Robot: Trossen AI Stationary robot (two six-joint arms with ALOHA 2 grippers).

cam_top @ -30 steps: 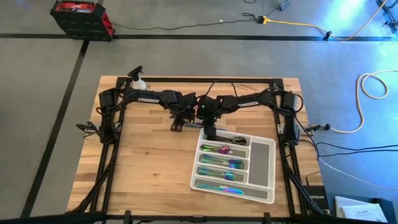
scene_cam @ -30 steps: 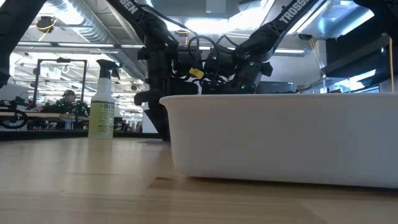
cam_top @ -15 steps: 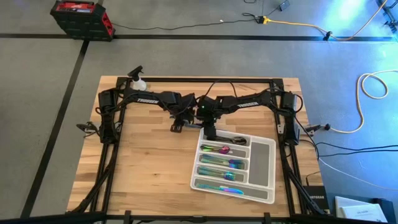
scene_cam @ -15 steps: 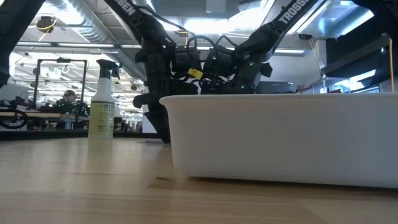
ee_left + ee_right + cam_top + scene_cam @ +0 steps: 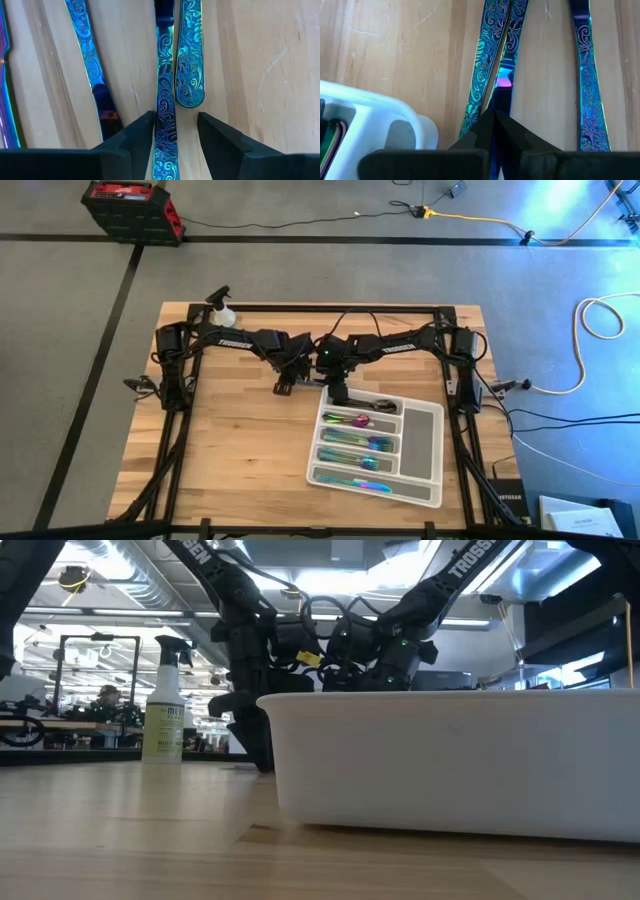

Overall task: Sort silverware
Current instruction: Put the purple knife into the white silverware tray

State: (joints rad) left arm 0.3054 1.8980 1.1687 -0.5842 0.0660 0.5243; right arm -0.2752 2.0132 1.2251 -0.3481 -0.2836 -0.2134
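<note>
Loose silverware (image 5: 165, 95) lies flat on the table (image 5: 230, 460), at about 11 o'clock from the white tray (image 5: 422, 432). In my left wrist view I see several iridescent engraved handles side by side; one handle runs between the left claw (image 5: 175, 132) fingers, which stand apart on either side of it without clearly pressing it. In my right wrist view the right claw (image 5: 494, 122) is closed, its tips meeting over a crossing of handles just beside the tray's rounded corner. More sorted pieces (image 5: 355, 442) fill the tray's compartments. From above, both claws meet near table centre, at about 11 o'clock of the tray. A spray bottle (image 5: 164, 700) stands at the table's far left corner, at about 10 o'clock.
</note>
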